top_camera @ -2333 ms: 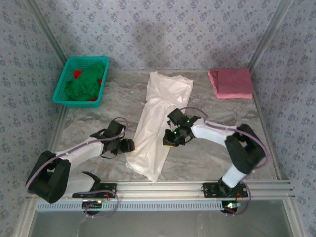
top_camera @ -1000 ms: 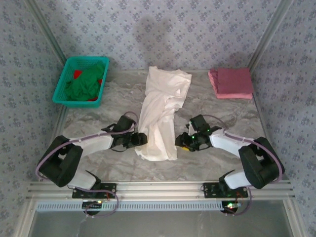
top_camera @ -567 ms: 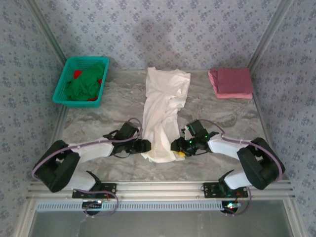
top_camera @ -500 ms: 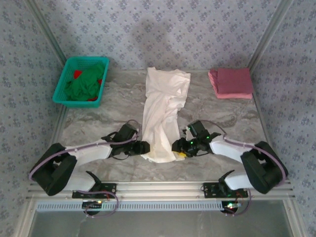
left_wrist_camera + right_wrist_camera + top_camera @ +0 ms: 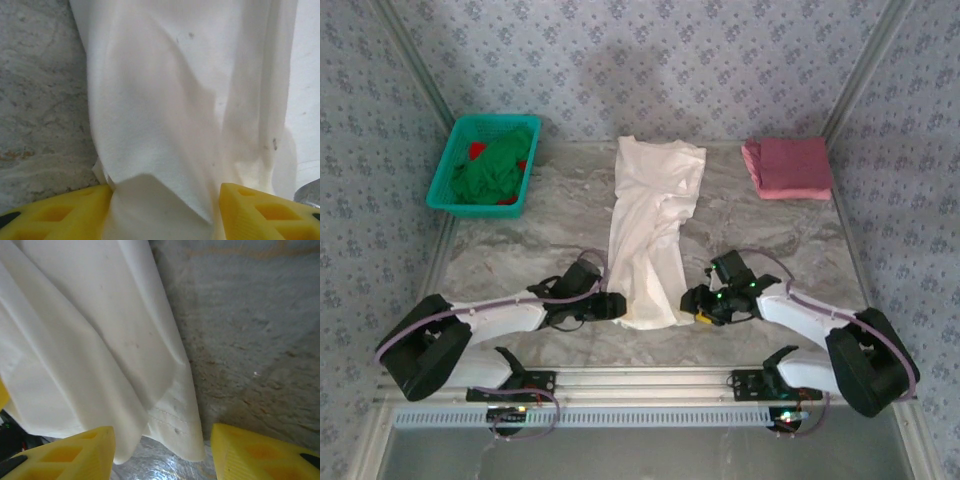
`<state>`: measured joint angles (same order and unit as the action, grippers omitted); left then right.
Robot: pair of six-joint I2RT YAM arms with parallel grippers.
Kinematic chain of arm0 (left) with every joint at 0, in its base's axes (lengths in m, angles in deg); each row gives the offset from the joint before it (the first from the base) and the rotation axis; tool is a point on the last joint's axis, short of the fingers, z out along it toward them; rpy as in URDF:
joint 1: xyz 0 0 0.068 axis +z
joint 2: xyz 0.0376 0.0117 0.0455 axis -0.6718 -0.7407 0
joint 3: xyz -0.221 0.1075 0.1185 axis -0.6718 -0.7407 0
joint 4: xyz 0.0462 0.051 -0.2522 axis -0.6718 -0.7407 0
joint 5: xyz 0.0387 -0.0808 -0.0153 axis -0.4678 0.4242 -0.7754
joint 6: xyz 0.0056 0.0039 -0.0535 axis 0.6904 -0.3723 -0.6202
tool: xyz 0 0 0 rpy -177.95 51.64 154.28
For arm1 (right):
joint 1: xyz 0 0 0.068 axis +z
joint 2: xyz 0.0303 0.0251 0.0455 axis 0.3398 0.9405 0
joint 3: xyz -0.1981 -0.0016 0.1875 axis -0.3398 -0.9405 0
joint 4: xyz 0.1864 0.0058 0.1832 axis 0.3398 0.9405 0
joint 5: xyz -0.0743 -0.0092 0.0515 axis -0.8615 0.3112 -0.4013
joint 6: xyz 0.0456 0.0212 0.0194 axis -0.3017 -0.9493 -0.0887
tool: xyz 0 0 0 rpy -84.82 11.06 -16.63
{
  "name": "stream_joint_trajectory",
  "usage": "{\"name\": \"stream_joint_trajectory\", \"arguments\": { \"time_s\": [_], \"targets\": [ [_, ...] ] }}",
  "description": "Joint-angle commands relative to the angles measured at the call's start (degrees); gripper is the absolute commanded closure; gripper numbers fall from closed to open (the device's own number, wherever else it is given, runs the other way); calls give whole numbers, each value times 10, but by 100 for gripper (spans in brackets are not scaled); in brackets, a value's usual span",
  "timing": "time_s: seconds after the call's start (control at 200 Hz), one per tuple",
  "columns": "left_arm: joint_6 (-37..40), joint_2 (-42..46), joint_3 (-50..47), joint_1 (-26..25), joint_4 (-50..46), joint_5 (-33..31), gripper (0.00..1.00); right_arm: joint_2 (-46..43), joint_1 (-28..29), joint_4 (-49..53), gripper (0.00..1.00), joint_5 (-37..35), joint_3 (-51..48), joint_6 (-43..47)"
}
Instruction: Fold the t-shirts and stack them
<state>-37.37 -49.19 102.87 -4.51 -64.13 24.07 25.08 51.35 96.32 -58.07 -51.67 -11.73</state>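
Across the middle of the table [image 5: 540, 225], seen from above, we find the cream-white t-shirt [image 5: 650, 230] lying as a long strip from upper centre to lower centre. At its lower left edge the left fingers [image 5: 55, 212] stand apart with cloth filling the gap, and we cannot tell whether they pinch it. At its lower right edge the right fingers [image 5: 260, 452] stand open, with the hem corner and bare table between them. The folded pink t-shirt [image 5: 788, 167] lies at upper right. A teal basket [image 5: 445, 185] holding green cloth [image 5: 490, 172] sits at upper left.
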Motion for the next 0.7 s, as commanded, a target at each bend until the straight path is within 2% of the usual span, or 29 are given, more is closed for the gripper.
{"name": "stream_joint_trajectory", "arguments": {
  "time_s": [0.0, 0.185, 0.24, 0.285, 0.35, 0.4, 0.495, 0.615, 0.695],
  "targets": [
    [-22, -41, -18, -33, 51, 58, 45, 18, 24, -33, 46, 2, -3, -8],
    [-28, -22, -36, -35, 66, 49, 62, 26, 57, -61, 61, 4, 7, -27],
    [-27, -10, -42, -35, 66, 39, 75, 24, 57, -63, 68, 3, 7, -30],
    [-29, -3, -48, -35, 72, 36, 81, 20, 58, -61, 75, 2, 9, -30],
    [-32, 11, -54, -35, 69, 35, 93, 9, 59, -55, 90, -2, 9, -34],
    [-34, 25, -54, -35, 54, 33, 100, -5, 61, -46, 94, -2, 9, -39],
    [-39, 69, -51, -35, 15, 33, 100, -40, 68, -15, 100, -2, 9, -45],
    [-44, 120, -67, -35, -29, 7, 100, -71, 79, 2, 100, -5, -17, -55],
    [-46, 121, -80, -32, -46, 7, 100, -77, 87, -11, 100, 0, -51, -76]
  ]
}}
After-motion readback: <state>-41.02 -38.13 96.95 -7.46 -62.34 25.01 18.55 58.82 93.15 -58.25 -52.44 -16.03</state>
